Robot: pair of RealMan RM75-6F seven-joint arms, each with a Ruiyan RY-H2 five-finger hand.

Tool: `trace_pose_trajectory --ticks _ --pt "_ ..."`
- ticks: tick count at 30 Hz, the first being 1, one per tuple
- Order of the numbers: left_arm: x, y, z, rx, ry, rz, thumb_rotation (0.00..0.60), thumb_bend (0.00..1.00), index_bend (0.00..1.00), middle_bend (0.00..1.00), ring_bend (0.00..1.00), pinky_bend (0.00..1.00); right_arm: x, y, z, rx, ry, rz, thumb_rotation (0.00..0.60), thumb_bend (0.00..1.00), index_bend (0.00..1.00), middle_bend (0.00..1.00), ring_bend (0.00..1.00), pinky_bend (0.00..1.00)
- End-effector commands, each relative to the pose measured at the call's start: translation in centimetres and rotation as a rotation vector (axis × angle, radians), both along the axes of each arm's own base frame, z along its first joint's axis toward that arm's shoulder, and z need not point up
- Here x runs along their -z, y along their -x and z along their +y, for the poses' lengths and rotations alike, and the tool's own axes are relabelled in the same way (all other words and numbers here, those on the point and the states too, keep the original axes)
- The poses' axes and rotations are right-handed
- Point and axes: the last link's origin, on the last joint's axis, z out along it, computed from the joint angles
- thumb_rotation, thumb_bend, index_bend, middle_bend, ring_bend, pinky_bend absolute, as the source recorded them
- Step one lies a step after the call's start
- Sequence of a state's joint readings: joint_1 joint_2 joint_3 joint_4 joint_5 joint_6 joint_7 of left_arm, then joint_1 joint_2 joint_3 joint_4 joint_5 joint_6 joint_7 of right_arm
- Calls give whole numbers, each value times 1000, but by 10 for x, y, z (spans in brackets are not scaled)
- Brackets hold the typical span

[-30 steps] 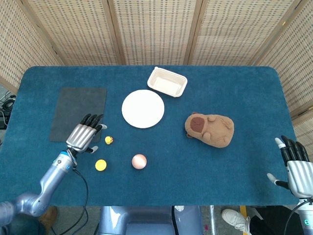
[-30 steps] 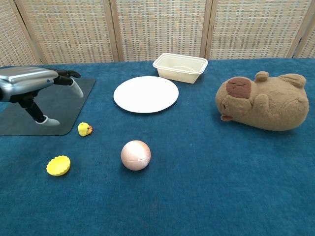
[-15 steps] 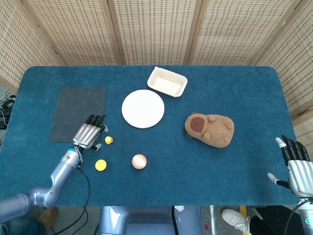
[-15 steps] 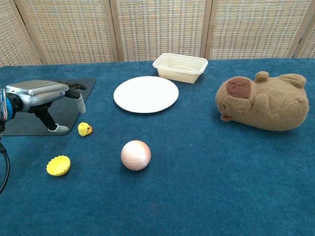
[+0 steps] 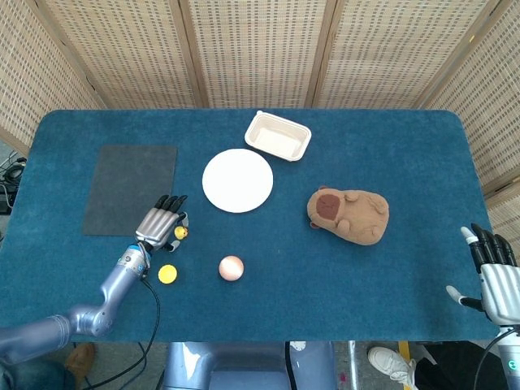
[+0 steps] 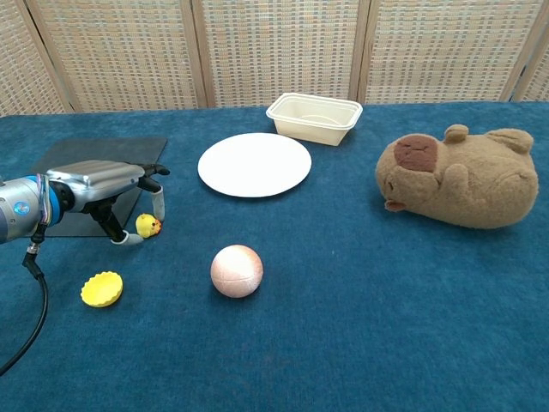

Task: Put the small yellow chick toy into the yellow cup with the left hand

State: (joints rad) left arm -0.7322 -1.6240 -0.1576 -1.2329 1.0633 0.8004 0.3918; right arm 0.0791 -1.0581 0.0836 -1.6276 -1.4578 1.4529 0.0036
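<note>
Wicker screens all around the back, blue felt-covered table (image 5: 390, 162) in front of me, and I'm driving the left hand (image 5: 160, 225) right now. It hovers palm-down over the small yellow chick toy (image 6: 148, 226), fingers spread and hanging down around it, thumb low on the near side, nothing pinched as far as I can tell. From the head view the chick peeks out just past the fingertips (image 5: 177, 201), so I judge I'm a touch short of centred. The yellow cup (image 6: 102, 288) sits near the chick, toward my edge of the table, lying open-side up from what I can see, and it looks shallow and light. My plan for doing this cleanly: nudge the hand forward a little so the chick sits between thumb and fingers, lower until the tips nearly brush the felt, then close slowly so the toy doesn't squirt out sideways. It's tiny and rounded, so a fast squeeze would probably flick it. For the drop I'd come in from above and release low, since bumping that cup would likely slide it. The pink ball (image 6: 236, 270) is well apart, no worry there. My right hand (image 5: 496, 275) rests idle at the right table edge with fingers straight and apart, empty.
</note>
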Motion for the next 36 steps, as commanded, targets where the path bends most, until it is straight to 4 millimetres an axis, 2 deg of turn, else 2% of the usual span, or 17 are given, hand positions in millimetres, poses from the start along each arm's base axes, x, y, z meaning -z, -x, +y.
trace_pose_trajectory --ticks 1,9,16,19,24,32,36 --pt "0 1 1 -3 -7 4 600 303 460 0 0 0 -1 0 0 0 2 -2 600 0 40 0 0 0" --pt "-9 7 3 -27 -26 15 600 336 540 0 0 0 0 1 0 3 1 -3 600 0 41 0 0 0" --pt "-40 5 -5 -12 -67 -38 600 349 533 0 0 0 2 0 0 4 -3 4 600 0 40 0 0 0" --pt "-56 6 -17 15 -68 -44 600 352 530 0 0 0 4 -1 1 2 -9 9 600 0 41 0 0 0" --pt "-70 19 -48 38 -12 -51 600 352 528 0 0 0 7 -2 2 -3 -16 20 600 0 60 0 0 0" --pt "-71 35 -90 97 76 -88 600 352 525 0 0 0 9 -3 3 -6 -26 24 600 0 75 0 0 0" --pt "-68 36 -98 122 82 -98 600 351 521 0 0 0 9 -3 3 -6 -24 24 600 0 81 0 0 0"
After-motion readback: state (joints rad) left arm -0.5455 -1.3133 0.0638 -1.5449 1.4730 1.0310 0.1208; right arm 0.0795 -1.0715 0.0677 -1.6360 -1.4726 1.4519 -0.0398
